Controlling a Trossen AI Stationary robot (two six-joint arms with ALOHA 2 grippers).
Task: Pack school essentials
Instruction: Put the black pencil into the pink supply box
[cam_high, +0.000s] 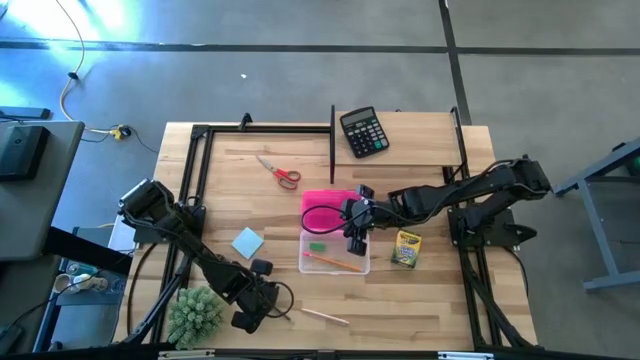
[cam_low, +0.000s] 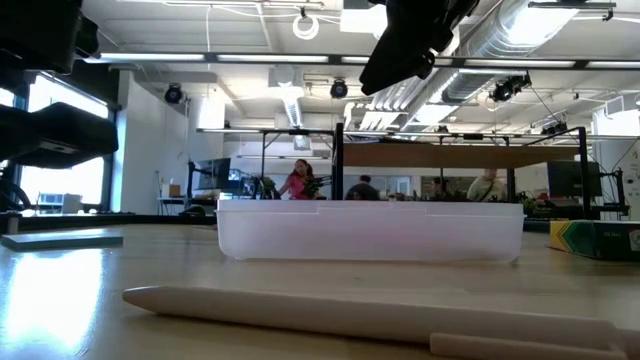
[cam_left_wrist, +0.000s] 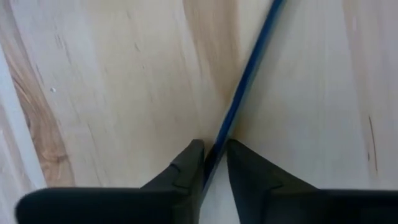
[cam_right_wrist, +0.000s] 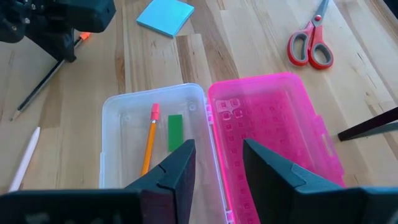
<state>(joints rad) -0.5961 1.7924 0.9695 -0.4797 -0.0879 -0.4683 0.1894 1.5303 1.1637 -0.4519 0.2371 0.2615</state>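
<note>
My left gripper (cam_left_wrist: 214, 158) points down at the table's near left, shut on a thin dark blue pencil (cam_left_wrist: 249, 68) that lies on the wood. My right gripper (cam_right_wrist: 219, 165) hovers open over the clear case (cam_high: 335, 255), whose pink lid (cam_high: 325, 210) lies flipped open behind it. An orange pencil (cam_right_wrist: 149, 140) and a green eraser (cam_right_wrist: 175, 132) lie in the case. On the table lie the red-handled scissors (cam_high: 280, 173), the light-blue notepad (cam_high: 247, 242), the crayon box (cam_high: 406, 248) and a pale pencil (cam_high: 325, 317). My left gripper pinches the dark blue pencil's shaft (cam_left_wrist: 219, 140) between its two fingertips, near one end of the pencil. The fingers come from above, pointing steeply down, one on each side of the shaft. The rest of the pencil runs away from the fingers along the tabletop.
A black calculator (cam_high: 364, 131) sits at the far edge. A green spiky ball (cam_high: 195, 315) stands at the near left corner, beside the left arm. Black frame rails (cam_high: 195, 190) run along the table's left, far and right sides.
</note>
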